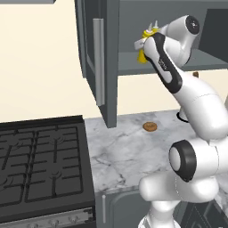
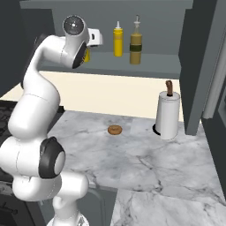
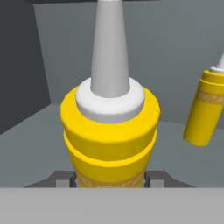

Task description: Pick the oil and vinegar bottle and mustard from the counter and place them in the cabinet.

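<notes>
My gripper [image 3: 109, 180] is shut on the mustard [image 3: 109, 131], a yellow squeeze bottle with a white nozzle, held upright inside the open dark grey cabinet [image 2: 132, 66]. From the base cameras the mustard [image 1: 143, 48] [image 2: 87, 55] peeks out beside my hand at the shelf's left end; I cannot tell whether it touches the shelf. The oil and vinegar bottle [image 2: 135, 44] stands on the same shelf to the right. A twin yellow bottle [image 2: 118, 42] [image 3: 204, 109] stands between it and my hand. The marble counter [image 1: 133, 151] lies below.
The cabinet door [image 1: 95, 58] with its long silver handle hangs open to the left. A small brown round item [image 1: 149, 127] [image 2: 114, 129] lies on the counter. A paper towel roll [image 2: 167, 114] stands at the back. The black stove [image 1: 40, 164] is on the left.
</notes>
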Tool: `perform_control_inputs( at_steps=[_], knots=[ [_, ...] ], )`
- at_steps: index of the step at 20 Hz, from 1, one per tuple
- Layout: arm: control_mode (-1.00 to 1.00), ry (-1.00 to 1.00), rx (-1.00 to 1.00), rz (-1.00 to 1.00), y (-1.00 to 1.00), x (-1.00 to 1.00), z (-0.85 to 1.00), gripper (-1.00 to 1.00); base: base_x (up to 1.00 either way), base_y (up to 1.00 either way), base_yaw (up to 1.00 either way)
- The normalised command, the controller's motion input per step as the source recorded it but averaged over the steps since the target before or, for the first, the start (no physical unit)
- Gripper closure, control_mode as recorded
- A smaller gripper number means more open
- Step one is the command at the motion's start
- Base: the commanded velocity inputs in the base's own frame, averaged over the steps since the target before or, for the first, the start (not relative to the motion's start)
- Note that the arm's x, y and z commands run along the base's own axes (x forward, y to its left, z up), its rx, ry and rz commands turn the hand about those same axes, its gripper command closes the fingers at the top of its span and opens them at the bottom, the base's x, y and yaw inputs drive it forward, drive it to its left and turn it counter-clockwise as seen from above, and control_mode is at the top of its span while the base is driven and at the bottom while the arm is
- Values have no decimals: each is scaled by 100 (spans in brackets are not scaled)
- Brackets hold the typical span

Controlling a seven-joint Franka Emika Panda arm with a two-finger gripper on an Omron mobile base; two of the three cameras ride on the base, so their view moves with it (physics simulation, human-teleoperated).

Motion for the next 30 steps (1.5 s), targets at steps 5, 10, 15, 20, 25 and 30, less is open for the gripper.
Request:
perform_control_inputs(
  at_steps=[5, 10, 15, 20, 25, 30],
  knots=[
    [-100, 0, 0, 3, 0, 28, -26, 100, 0, 0, 0],
    [-100, 0, 0, 2, 0, 26, -24, 100, 0, 0, 0],
    [-100, 0, 0, 3, 0, 25, -22, 100, 0, 0, 0],
    [-100, 0, 0, 3, 0, 26, -24, 100, 0, 0, 0],
    [-100, 0, 0, 1, 0, 36, -22, 100, 0, 0, 0],
    [-100, 0, 0, 0, 1, 33, -23, 100, 0, 0, 0]
  ],
)
